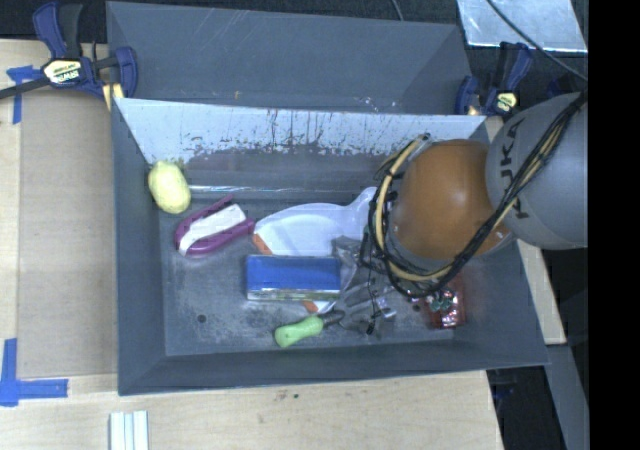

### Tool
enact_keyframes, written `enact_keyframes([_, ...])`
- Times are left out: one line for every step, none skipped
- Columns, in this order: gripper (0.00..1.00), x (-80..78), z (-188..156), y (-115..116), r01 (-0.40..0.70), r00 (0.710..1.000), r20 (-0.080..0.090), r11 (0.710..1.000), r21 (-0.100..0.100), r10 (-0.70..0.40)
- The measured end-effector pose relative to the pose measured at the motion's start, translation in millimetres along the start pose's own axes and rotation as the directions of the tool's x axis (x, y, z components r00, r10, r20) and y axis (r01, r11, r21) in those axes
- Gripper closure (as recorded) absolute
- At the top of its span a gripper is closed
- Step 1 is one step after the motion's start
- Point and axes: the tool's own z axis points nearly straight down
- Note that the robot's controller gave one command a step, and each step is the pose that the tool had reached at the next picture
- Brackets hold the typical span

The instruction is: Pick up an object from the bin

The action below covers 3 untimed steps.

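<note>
Against the left wall of the bin (300, 63), toward the back, lies a small yellow-green lemon (168, 187). Just to its right, apart from it, a purple and white brush (212, 227) lies slanted on the floor. Next comes a white scoop (305, 228) near the middle, its open side up. A flat blue box (293, 276) lies just in front of it, their edges close or touching; I cannot tell which. Nearer the front edge, a green-handled tool (300, 330) lies tilted, its green end to the left and its dark end pointing right.

That dark end runs up to my pincer (362, 310), which is low in the bin, right of centre and near the front edge. It is just beside the right end of the blue box. Whether it is released, clenched or grasping anything, I cannot tell; cables and dark metal crowd the spot. The tool and the box are the things nearest it.

Above it sits my orange cover (445, 200), ringed by cables. A small red thing (443, 310) lies by the right wall, just beyond the pincer.
</note>
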Motion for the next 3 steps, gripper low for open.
enact_keyframes([1.0,-6.0,-2,11,0.205,0.979,-0.001,0.979,0.001,-0.205])
enact_keyframes([1.0,-6.0,-2,11,0.205,0.979,-0.001,0.979,0.0,-0.205])
enact_keyframes([1.0,-3.9,-38,13,0.205,0.979,-0.008,0.979,-0.005,-0.205])
